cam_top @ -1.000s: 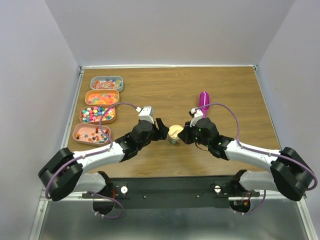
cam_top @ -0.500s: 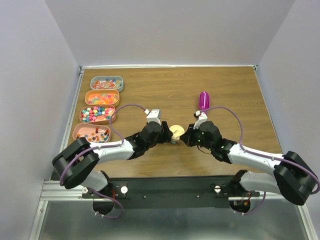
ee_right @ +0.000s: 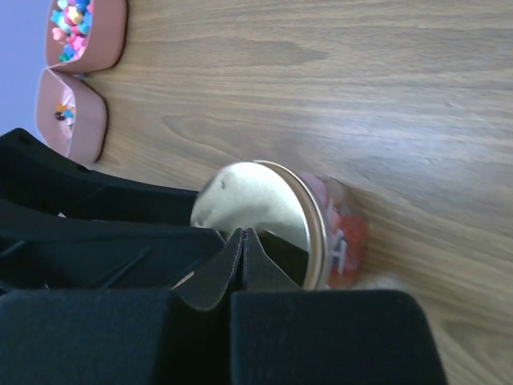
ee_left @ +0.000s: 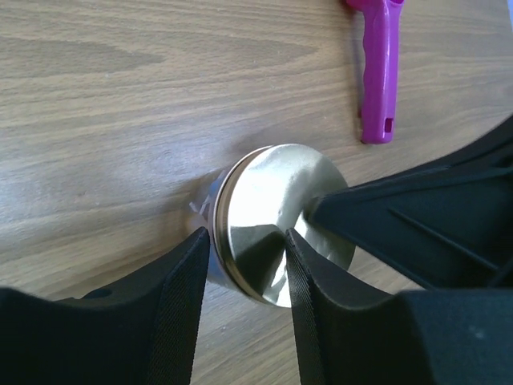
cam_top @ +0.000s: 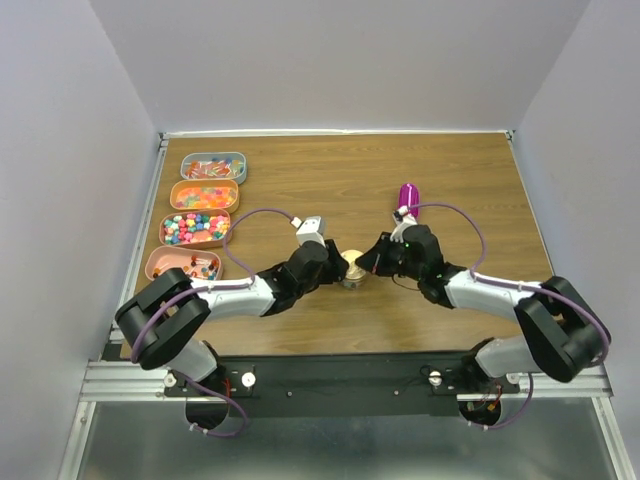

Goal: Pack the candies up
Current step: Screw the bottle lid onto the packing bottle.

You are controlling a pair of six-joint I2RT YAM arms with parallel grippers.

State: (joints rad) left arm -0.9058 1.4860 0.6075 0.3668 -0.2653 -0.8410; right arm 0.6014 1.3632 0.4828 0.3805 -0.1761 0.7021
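Observation:
A small glass jar (cam_top: 352, 270) with a round cream lid (ee_left: 276, 216) stands at the table's middle. Red and pink candies (ee_right: 346, 234) show through its wall. My left gripper (cam_top: 336, 267) is open at the jar's left. One finger (ee_left: 180, 301) lies beside the glass wall and the other finger (ee_left: 321, 297) lies over the lid. My right gripper (cam_top: 372, 262) is shut and empty, its fingertips (ee_right: 243, 234) on the lid's top (ee_right: 256, 204). More candies fill several trays (cam_top: 196, 228) at the left.
The magenta scoop (cam_top: 407, 195) lies on the wood behind the right gripper; it also shows in the left wrist view (ee_left: 380, 68). Two pink trays (ee_right: 70, 108) sit at the right wrist view's top left. The two grippers nearly touch over the jar.
The left arm has closed in on the jar. The left gripper slid right up to it. The right gripper barely moved.

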